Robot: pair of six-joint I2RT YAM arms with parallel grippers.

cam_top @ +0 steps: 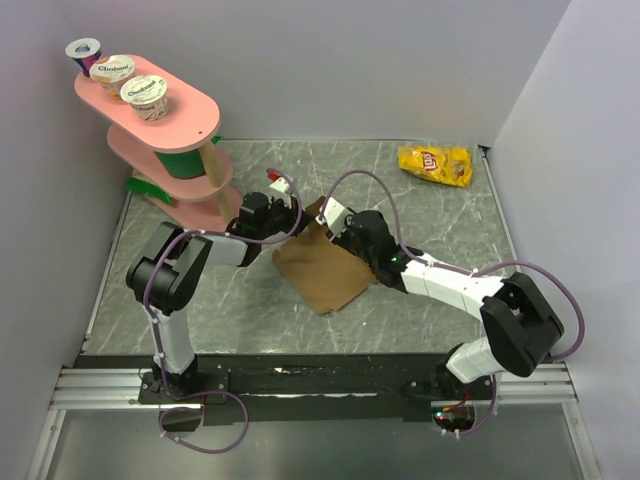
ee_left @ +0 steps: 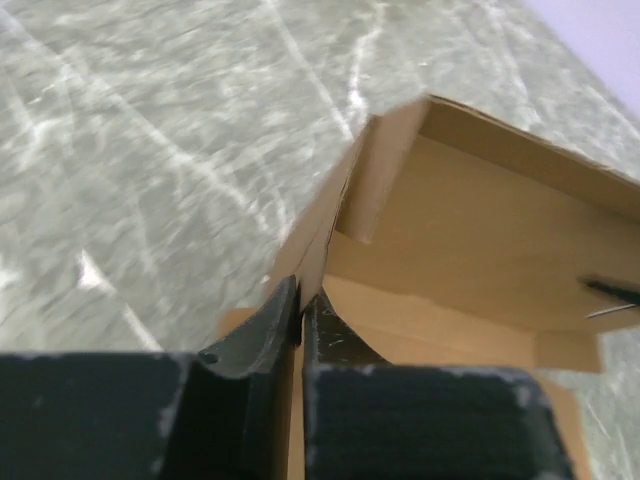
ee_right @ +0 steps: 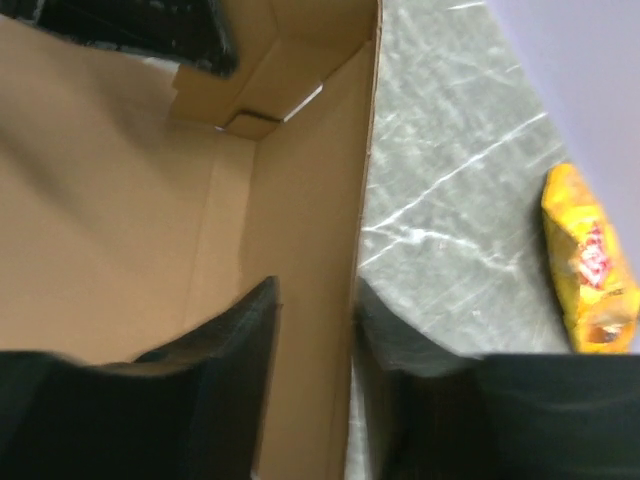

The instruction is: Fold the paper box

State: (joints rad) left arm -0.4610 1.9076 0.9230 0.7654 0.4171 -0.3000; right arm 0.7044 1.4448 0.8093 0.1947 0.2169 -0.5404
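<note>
While low and inward, left fingers (ee_left: pixel 250 338) tight on paper box (cam_top: pixel 316 270), right fingers (ee_right: pixel 232 352) apart.

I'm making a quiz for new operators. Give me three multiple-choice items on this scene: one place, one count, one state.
1. The chip bag lies on the table: A) back right; B) front left; C) centre.
2. Cups on the pink stand's top shelf: A) one; B) three; C) five.
3. The left gripper is: A) wide open; B) shut on the box's wall; C) holding a cup.
Answers: 1 A, it sits by the far right corner; 2 B, three lids show; 3 B, its fingers pinch the cardboard.
</note>
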